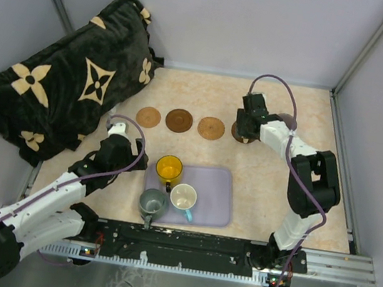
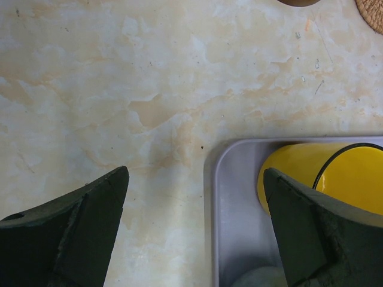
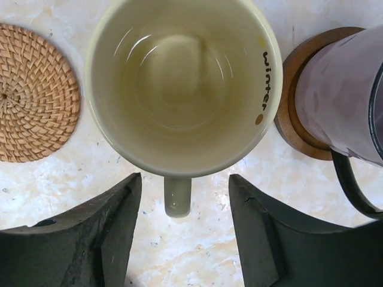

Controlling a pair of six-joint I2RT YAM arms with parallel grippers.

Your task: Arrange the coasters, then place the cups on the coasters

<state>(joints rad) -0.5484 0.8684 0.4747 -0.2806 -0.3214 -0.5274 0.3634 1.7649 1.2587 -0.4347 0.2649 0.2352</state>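
Observation:
In the right wrist view a cream cup [image 3: 182,84] stands upright on a dark wooden coaster. Its handle [image 3: 178,196] lies between the fingers of my right gripper [image 3: 184,179], which is open and touches neither side of the handle. To its right a purple-grey cup [image 3: 341,101] stands on a dark wooden coaster [image 3: 291,119]; to its left lies a bare woven coaster [image 3: 36,92]. Three bare coasters [image 1: 179,120] lie in a row at mid-table. My left gripper [image 2: 194,179] hangs open over the tray's left rim, beside the yellow cup [image 2: 335,173].
The lavender tray [image 1: 216,198] near the front edge holds the yellow cup [image 1: 169,168], a grey-green cup [image 1: 152,201] and a white cup with a blue handle [image 1: 183,198]. A black flower-patterned cushion [image 1: 71,82] fills the back left. Grey walls enclose the table.

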